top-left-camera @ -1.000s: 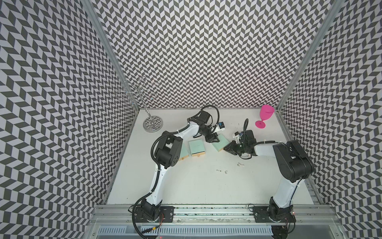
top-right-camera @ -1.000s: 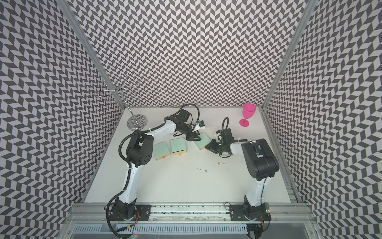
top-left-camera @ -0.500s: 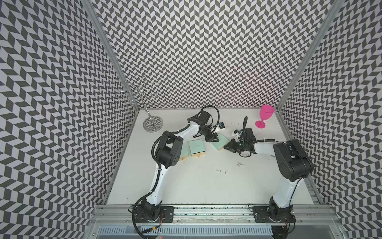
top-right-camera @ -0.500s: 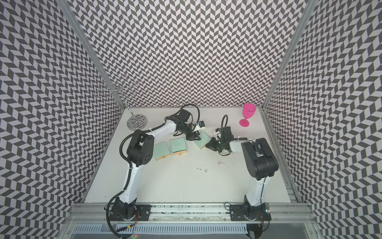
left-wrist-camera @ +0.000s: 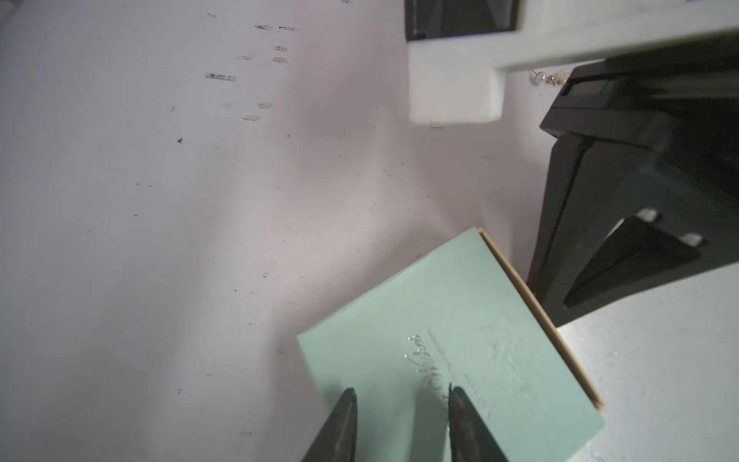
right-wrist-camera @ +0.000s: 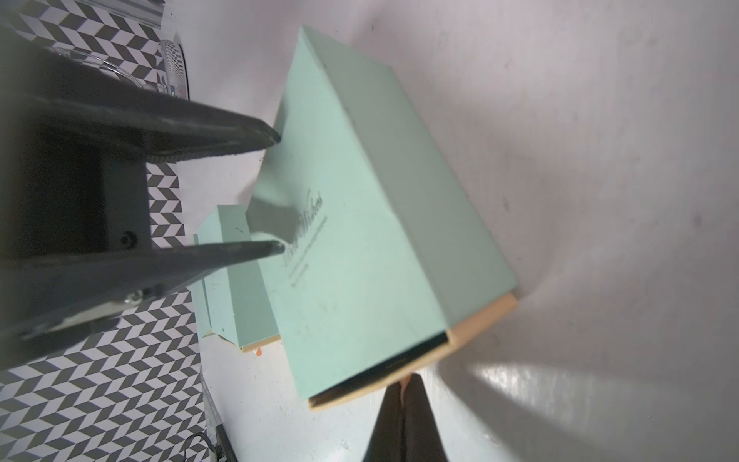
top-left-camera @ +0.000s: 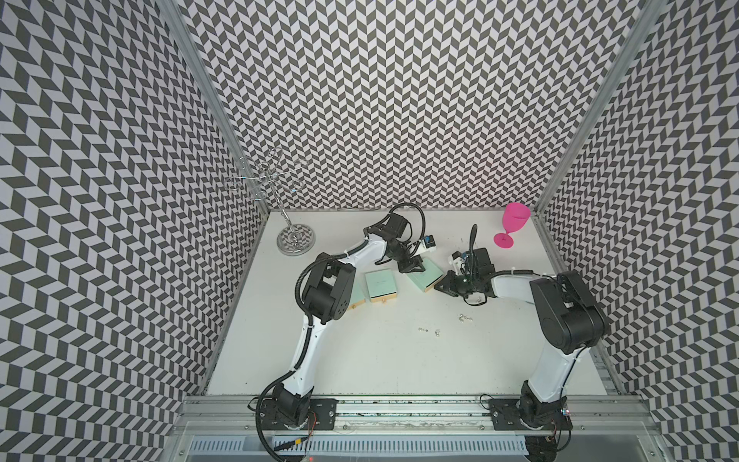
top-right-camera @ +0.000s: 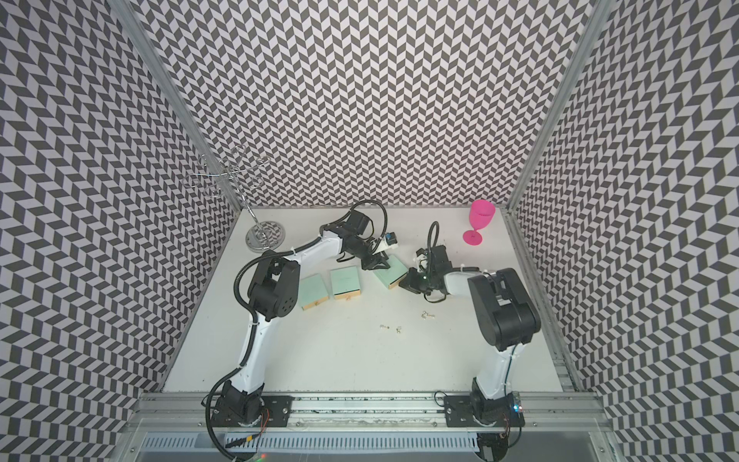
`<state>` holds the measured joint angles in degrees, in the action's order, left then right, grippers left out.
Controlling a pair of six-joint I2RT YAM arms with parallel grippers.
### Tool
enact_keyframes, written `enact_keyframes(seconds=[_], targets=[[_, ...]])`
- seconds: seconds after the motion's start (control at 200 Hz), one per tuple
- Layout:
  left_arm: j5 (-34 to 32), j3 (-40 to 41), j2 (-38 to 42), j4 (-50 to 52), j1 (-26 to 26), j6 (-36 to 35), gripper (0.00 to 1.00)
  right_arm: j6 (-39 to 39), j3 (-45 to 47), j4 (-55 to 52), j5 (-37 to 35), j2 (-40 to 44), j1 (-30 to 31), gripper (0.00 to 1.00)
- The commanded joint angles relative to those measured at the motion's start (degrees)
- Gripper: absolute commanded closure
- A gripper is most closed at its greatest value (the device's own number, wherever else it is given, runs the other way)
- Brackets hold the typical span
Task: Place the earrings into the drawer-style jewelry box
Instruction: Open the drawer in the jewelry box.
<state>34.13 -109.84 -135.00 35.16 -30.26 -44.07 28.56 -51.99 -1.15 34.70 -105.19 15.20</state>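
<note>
The drawer-style jewelry box (top-left-camera: 426, 276) (top-right-camera: 394, 270) is a mint-green sleeve with a tan drawer front (right-wrist-camera: 480, 320), the rightmost of three alike. A thin dark gap shows between sleeve and drawer front. My left gripper (left-wrist-camera: 400, 396) (top-left-camera: 414, 267) stands open, both tips resting on the box's lid (left-wrist-camera: 460, 352). My right gripper (right-wrist-camera: 404, 390) (top-left-camera: 438, 286) is shut on the small orange pull tab at the drawer front. The earrings lie loose on the white table in small clusters (top-left-camera: 466, 318) (top-left-camera: 430, 331) (top-right-camera: 428, 315), nearer the front than the box. One earring (left-wrist-camera: 548, 78) shows beside the right arm.
Two more mint-green boxes (top-left-camera: 380, 285) (top-right-camera: 314, 290) lie to the left of the held one. A wire jewelry stand (top-left-camera: 294, 240) is at the back left and a pink goblet (top-left-camera: 514, 224) at the back right. Patterned walls enclose three sides.
My right gripper's jaws have closed on the pull tab. Both arms and the boxes have hardly moved.
</note>
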Motion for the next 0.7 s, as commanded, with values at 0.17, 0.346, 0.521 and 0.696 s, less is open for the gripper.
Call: enact_keyframes(seconds=[0.17, 0.346, 0.521, 0.696], targets=[[-3.4, 1.4, -3.8, 2.3, -0.2, -1.1, 0.62, -2.1, 2.9, -3.3, -1.7, 3.8, -0.2, 1.0], [-3.9, 2.1, -3.8, 1.5, -0.2, -0.9, 0.63, -3.0, 5.0, -4.5, -2.8, 6.1, -0.3, 1.0], [-4.2, 2.2, -3.7, 1.5, -0.2, -1.2, 0.65, -3.1, 7.0, -4.9, -3.4, 7.9, -0.4, 1.0], [-4.4, 3.0, -3.0, 0.8, -0.2, -1.4, 0.65, -3.1, 7.9, -5.2, -3.9, 9.1, -0.4, 1.0]])
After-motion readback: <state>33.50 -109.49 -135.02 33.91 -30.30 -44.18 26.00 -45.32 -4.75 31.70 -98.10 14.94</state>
